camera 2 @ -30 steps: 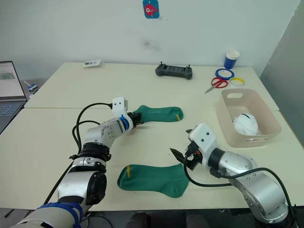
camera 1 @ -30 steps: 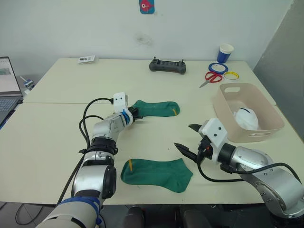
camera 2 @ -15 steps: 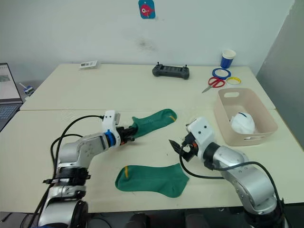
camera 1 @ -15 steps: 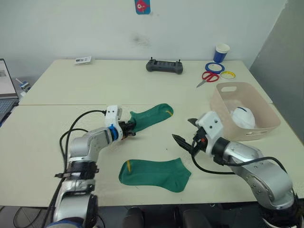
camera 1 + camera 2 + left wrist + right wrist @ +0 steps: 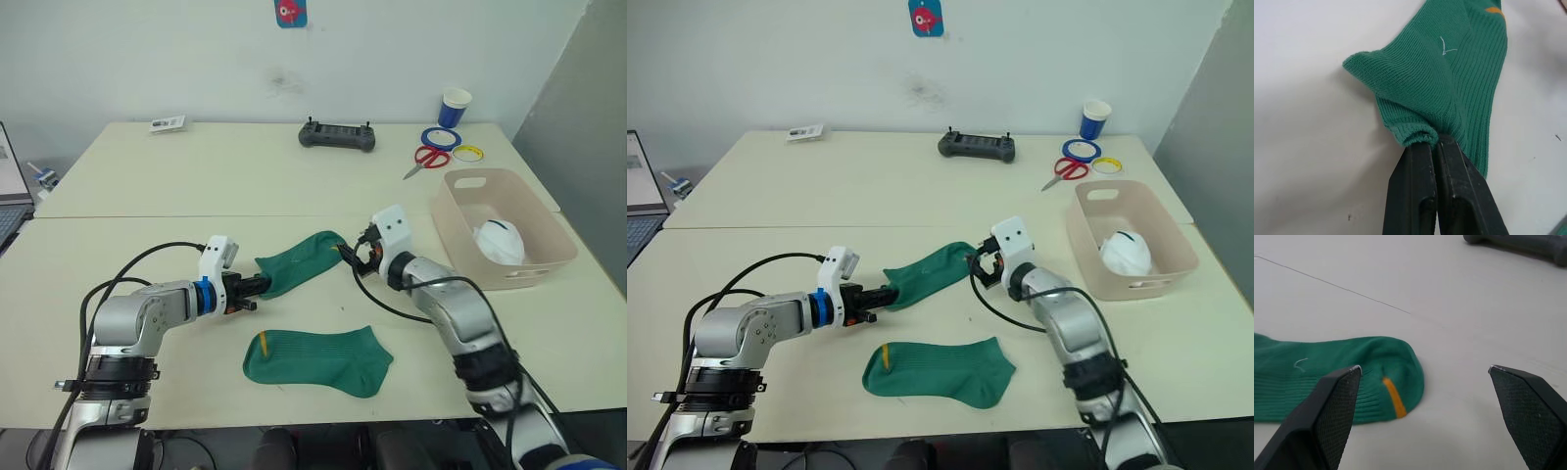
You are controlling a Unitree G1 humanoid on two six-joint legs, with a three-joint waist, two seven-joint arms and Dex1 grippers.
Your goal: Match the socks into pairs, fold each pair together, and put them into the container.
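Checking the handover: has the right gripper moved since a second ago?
Yes. The right gripper has swung away from the container to the sock's marked end.

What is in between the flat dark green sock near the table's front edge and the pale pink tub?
Nothing: between the flat dark green sock and the pale pink plastic tub the cream tabletop is bare, with the right arm reaching above, seen from the left eye view.
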